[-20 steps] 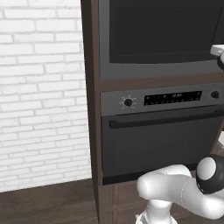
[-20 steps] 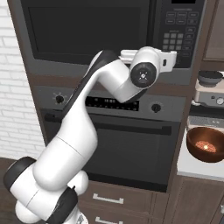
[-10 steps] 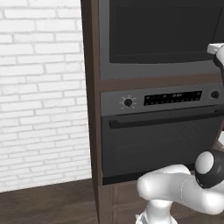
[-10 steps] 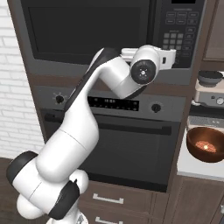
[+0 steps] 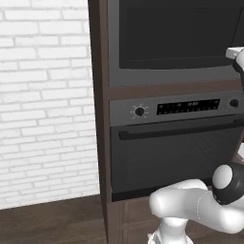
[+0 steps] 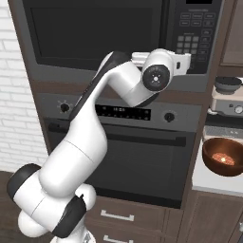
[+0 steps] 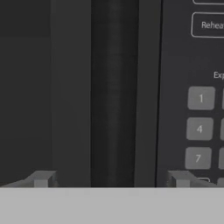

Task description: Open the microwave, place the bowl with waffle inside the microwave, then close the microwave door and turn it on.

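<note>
The microwave sits high in the brown cabinet, and its black glass door is shut. My gripper is held up close to the front, at the seam between door and keypad. In the hand view my gripper is open. Its fingertips stand wide on either side of the dark vertical strip at the door's right edge, with the door handle between them. The brown bowl with the waffle rests on the counter to the right, well below the hand.
Under the microwave is the oven with a round knob, a display strip and a long handle bar. A small appliance stands behind the bowl. A white brick wall lies left of the cabinet.
The hand has crept slightly upward along the microwave front. Its jaws stay wide and the door stays shut.
</note>
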